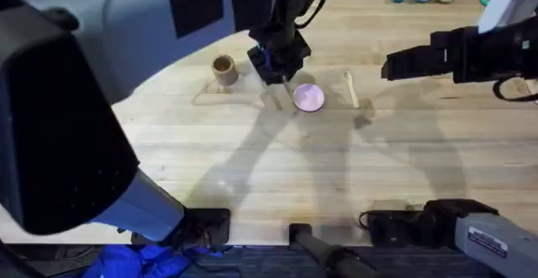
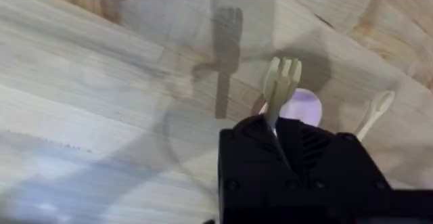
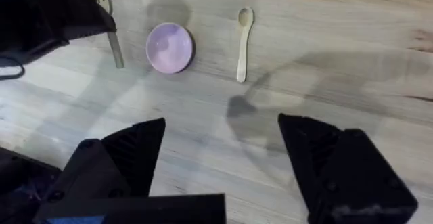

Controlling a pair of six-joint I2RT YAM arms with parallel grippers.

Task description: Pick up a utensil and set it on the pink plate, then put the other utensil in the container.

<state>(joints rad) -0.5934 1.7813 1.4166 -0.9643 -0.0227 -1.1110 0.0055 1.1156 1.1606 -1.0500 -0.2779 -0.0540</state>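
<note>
The small pale cream fork [image 2: 281, 82] with short tines is held in the left gripper [image 2: 279, 137]: in the left wrist view its handle is clamped between the black fingers and its tines project past them, above the wooden table [image 1: 252, 169]. In the right wrist view the fork [image 3: 108, 22] is seen hanging off the table, its shadow cast on the wood beside it, just next to the small round flat pink plate [image 3: 170, 47]. From overhead, the left gripper [image 1: 280, 70] is placed just behind and to the left of the pink plate [image 1: 308, 97], and the fork itself is hard to make out there.

The small pale cream spoon [image 1: 350, 88] with a rounded bowl end is lying flat on the table just to the right of the plate, not touching it; its straight handle points toward the arms' bases. It is also visible in the left wrist view [image 2: 376, 112] and in the right wrist view [image 3: 243, 42].

The small tan-brown cylindrical cup [image 1: 224, 70], wood-like, stands upright to the left of the left gripper, apart from the plate.

The right gripper [image 3: 222, 156] is held above bare table near the spoon, its black fingers spread wide with nothing between them.
</note>
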